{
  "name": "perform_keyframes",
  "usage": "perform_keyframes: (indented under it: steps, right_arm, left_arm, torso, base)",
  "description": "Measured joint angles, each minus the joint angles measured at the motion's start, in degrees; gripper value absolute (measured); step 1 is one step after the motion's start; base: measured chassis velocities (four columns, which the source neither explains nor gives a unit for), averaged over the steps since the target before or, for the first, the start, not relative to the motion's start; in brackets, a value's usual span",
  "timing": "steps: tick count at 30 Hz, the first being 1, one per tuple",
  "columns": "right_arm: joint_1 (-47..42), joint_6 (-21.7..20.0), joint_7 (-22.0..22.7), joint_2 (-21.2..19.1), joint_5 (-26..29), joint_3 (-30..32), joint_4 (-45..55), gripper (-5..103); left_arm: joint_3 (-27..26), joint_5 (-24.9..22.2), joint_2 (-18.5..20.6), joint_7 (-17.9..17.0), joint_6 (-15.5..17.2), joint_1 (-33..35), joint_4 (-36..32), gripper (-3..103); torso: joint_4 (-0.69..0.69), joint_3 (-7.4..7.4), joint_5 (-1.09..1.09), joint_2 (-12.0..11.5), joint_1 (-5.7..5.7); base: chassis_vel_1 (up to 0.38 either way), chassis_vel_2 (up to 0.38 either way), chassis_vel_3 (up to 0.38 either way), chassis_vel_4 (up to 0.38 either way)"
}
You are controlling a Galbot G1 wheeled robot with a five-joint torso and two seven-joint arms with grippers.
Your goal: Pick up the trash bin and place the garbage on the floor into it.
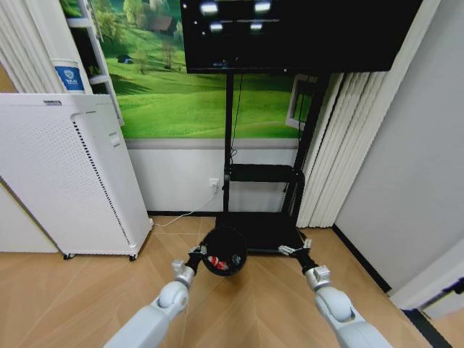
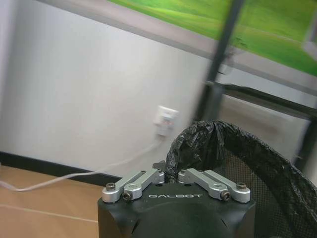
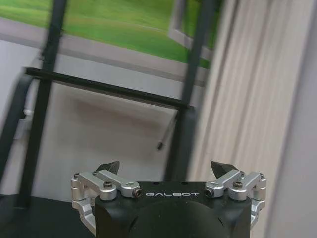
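head view: i hold the trash bin (image 1: 223, 251) off the floor before the tv stand (image 1: 261, 230), left gripper (image 1: 201, 254) clenched on its rim, red garbage (image 1: 214, 263) inside. right gripper (image 1: 293, 250) hangs beside, released.

left wrist view: light mesh, slack liner; i judge the rim the firm hold. "galbot" reads on the housing.

right wrist view: same lettering.

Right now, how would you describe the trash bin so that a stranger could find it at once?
Look at the black TV stand against the wall, to the right of the white appliance. Just in front of its base, the left gripper holds the bin by its rim. It is small, round, black mesh with a black bag, and red litter shows inside.
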Motion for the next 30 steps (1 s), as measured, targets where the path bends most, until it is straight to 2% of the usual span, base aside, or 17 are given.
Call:
perform_keyframes:
  steps: [3, 4, 6, 7, 8, 10, 11, 13, 14, 18, 19, 20, 22, 23, 25, 27, 30]
  right_arm:
    - [-0.39, -0.15, 1.64, 0.73, -0.53, 1.36, -0.57, 100]
    - [-0.39, -0.15, 1.64, 0.73, -0.53, 1.36, -0.57, 100]
    - [-1.02, 0.03, 1.93, 1.6, -1.61, 2.13, -1.07, 100]
    - [-1.29, 0.2, 2.24, 2.42, -2.16, 2.7, -1.46, 100]
    - [-1.29, 0.2, 2.24, 2.42, -2.16, 2.7, -1.46, 100]
    - [-1.24, 0.43, 2.77, 3.66, -2.66, 3.38, -2.27, 100]
    - [-1.24, 0.43, 2.77, 3.66, -2.66, 3.38, -2.27, 100]
    - [-1.1, 0.62, 3.09, 4.39, -2.76, 4.2, -2.87, 100]
    - [-1.25, 0.81, 3.12, 4.56, -2.77, 4.71, -3.0, 100]
    - [-2.89, 1.7, 3.02, 5.1, -2.75, 7.41, -3.02, 100]
    - [-3.9, 2.49, 2.26, 5.34, -2.75, 9.21, -3.05, 100]
    - [-3.9, 2.49, 2.26, 5.34, -2.75, 9.21, -3.05, 100]
    - [-4.13, 3.46, 1.33, 5.24, -2.7, 10.7, -3.78, 100]
    - [-4.13, 3.46, 1.33, 5.24, -2.7, 10.7, -3.78, 100]
    - [-3.9, 3.83, 0.76, 4.75, -2.58, 10.73, -4.41, 100]
    - [-3.88, 3.86, 0.65, 4.67, -2.58, 10.7, -4.49, 100]
    - [-3.79, 4.27, 0.34, 4.6, -2.57, 10.2, -5.12, 100]
  left_arm:
    - [-10.36, 0.88, 1.62, -0.53, -0.05, 8.79, -4.19, 6]
    - [-10.36, 0.88, 1.62, -0.53, -0.05, 8.79, -4.19, 6]
    - [-15.58, 2.08, 1.54, -0.79, -0.6, 15.04, -6.52, 6]
    - [-19.9, 3.6, 0.34, -0.72, -0.9, 20.31, -8.17, 6]
    - [-19.9, 3.6, 0.34, -0.72, -0.9, 20.31, -8.17, 6]
    - [-27.15, 6.69, -2.9, -0.12, -1.74, 27.45, -10.24, 6]
    - [-27.15, 6.69, -2.9, -0.12, -1.74, 27.45, -10.24, 6]
    - [-34.59, 8.78, -7.11, 1.22, -3.26, 33.8, -11.76, 6]
    - [-36.56, 8.96, -8.33, 1.47, -3.71, 35.76, -12.07, 6]
    - [-39.81, 9.27, -10.16, 1.19, -4.17, 38.72, -12.17, 6]
    - [-41.4, 9.16, -11.13, 0.4, -4.17, 40.22, -12.17, 6]
    - [-41.4, 9.16, -11.13, 0.4, -4.17, 40.22, -12.17, 6]
    - [-44.48, 8.09, -13.99, 0.2, -4.08, 43.72, -12.11, 6]
    - [-44.48, 8.09, -13.99, 0.2, -4.08, 43.72, -12.11, 6]
    - [-46.65, 7.33, -16.49, 0.88, -4.07, 46.37, -11.05, 6]
    - [-46.87, 7.22, -16.85, 1.03, -4.05, 46.7, -10.77, 6]
    - [-47.92, 7.17, -19.2, 3.33, -3.75, 48.14, -7.39, 6]
  torso:
    - [0.01, -0.01, 0.02, 0.0, 0.0]
    - [0.01, -0.01, 0.02, 0.0, 0.0]
    - [0.01, 0.0, 0.03, 0.0, 0.0]
    - [0.01, -0.01, 0.01, 0.0, 0.0]
    - [0.01, -0.01, 0.01, 0.0, 0.0]
    - [0.01, -0.01, 0.01, 0.0, -0.01]
    - [0.01, -0.01, 0.01, 0.0, -0.01]
    - [0.02, -0.01, 0.04, 0.0, -0.01]
    - [0.03, -0.01, 0.03, 0.0, -0.01]
    - [0.03, -0.01, 0.02, 0.01, -0.01]
    - [-0.02, -0.01, 0.05, 0.0, -0.01]
    - [-0.02, -0.01, 0.05, 0.0, -0.01]
    - [-0.03, -0.01, 0.0, 0.01, -0.01]
    - [-0.03, -0.01, 0.0, 0.01, -0.01]
    - [0.01, -0.01, 0.05, 0.0, -0.01]
    - [0.02, -0.01, 0.05, 0.01, -0.01]
    - [0.02, 0.0, 0.02, 0.01, -0.01]
  base:
    - [0.0, 0.0, 0.0, 0.0]
    - [0.0, 0.0, 0.0, 0.0]
    - [0.0, 0.0, 0.0, 0.0]
    - [0.0, 0.0, 0.0, 0.0]
    - [0.0, 0.0, 0.0, 0.0]
    - [0.0, 0.0, 0.0, 0.0]
    - [0.0, 0.0, 0.0, 0.0]
    - [0.0, 0.0, 0.0, 0.0]
    - [0.0, 0.0, 0.0, 0.0]
    - [0.0, 0.0, 0.0, 0.0]
    - [0.0, 0.0, 0.0, 0.0]
    - [0.0, 0.0, 0.0, 0.0]
    - [0.0, 0.0, 0.0, 0.0]
    - [0.0, 0.0, 0.0, 0.0]
    - [0.0, 0.0, 0.0, 0.0]
    - [0.0, 0.0, 0.0, 0.0]
    - [0.0, 0.0, 0.0, 0.0]
